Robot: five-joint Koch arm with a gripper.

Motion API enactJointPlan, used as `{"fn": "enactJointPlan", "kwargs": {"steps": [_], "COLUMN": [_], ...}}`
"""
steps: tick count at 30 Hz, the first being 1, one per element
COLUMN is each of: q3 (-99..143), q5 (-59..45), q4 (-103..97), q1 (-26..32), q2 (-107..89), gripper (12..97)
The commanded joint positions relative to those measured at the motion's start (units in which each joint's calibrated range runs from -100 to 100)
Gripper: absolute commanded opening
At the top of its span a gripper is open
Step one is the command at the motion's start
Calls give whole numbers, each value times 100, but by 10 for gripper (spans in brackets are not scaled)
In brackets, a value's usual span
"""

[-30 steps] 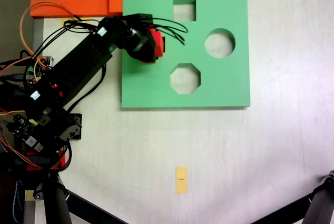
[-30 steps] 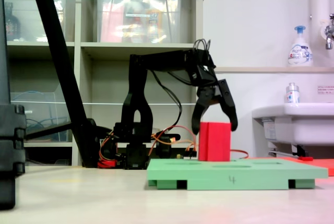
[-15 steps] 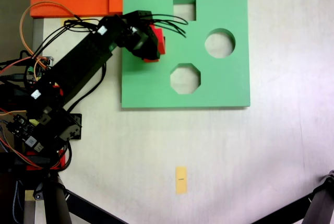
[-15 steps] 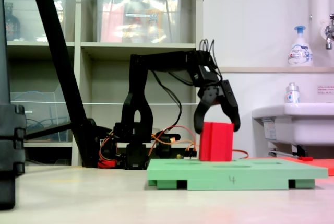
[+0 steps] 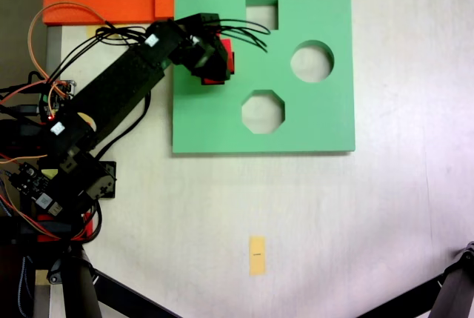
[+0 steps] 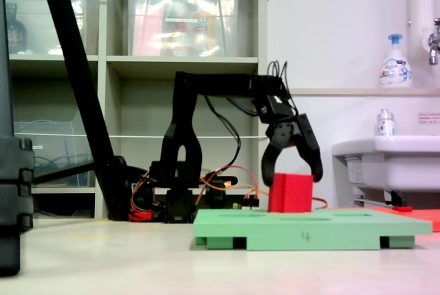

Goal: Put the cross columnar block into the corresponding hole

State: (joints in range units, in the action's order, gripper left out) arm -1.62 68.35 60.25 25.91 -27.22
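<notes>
Half sunk, cross columnar block sitting in corresponding hole; gripper gripping it, jaws closed on it; pushing flush remaining.

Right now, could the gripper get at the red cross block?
Probably yes: the gripper is closed on the red cross block, which stands partly sunk in the green board, nothing between them.

The arm is matte black with boxy links. Orange and black cables loop around it. Its gripper has two curved black fingers.
</notes>
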Motion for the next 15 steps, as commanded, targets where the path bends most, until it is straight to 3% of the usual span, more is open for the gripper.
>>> {"fn": "enactJointPlan", "kwargs": {"steps": [1,15], "q3": [-197,-227], "q5": [54,327], "q4": [-397,-493], "q1": [29,5], "q2": [-113,194], "gripper": [475,479]}}
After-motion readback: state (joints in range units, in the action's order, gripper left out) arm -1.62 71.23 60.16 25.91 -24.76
